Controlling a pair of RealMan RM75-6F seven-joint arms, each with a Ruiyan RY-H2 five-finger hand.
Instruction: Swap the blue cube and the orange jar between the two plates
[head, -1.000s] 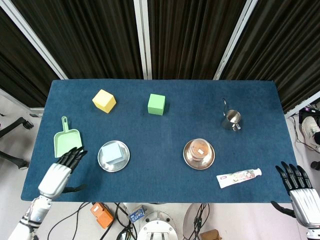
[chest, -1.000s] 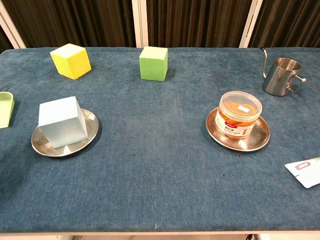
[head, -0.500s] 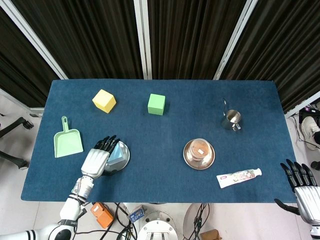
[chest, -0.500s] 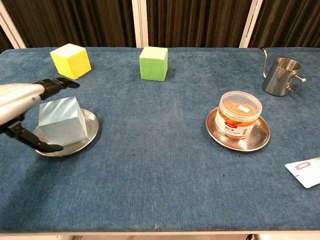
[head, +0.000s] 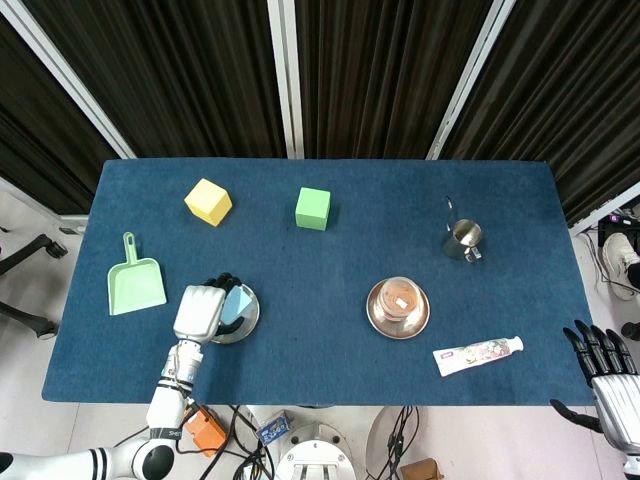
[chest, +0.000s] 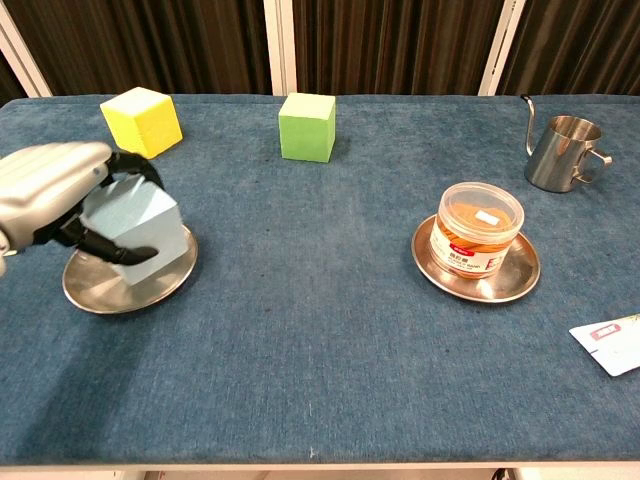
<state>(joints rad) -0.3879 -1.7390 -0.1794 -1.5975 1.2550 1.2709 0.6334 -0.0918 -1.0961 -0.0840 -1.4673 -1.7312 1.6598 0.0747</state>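
The pale blue cube (chest: 145, 235) (head: 240, 302) sits tilted over the left steel plate (chest: 95, 290) (head: 243, 326). My left hand (chest: 50, 190) (head: 200, 312) grips it: fingers curl over its top and the thumb presses its front face. Whether the cube still touches the plate is unclear. The orange jar (chest: 477, 228) (head: 398, 295) with a clear lid stands upright in the right steel plate (chest: 520, 275) (head: 375, 312). My right hand (head: 603, 365) hangs off the table's near right corner, fingers spread, holding nothing; the chest view does not show it.
A yellow cube (chest: 142, 121) and a green cube (chest: 307, 126) stand at the back. A green dustpan (head: 135, 280) lies left of the left plate. A steel pitcher (chest: 560, 150) stands back right, and a toothpaste tube (head: 478, 354) lies near the front right.
My left hand moved in from the left front edge, over the left plate, and closed around the blue cube, which now sits tilted. The right hand has barely moved.
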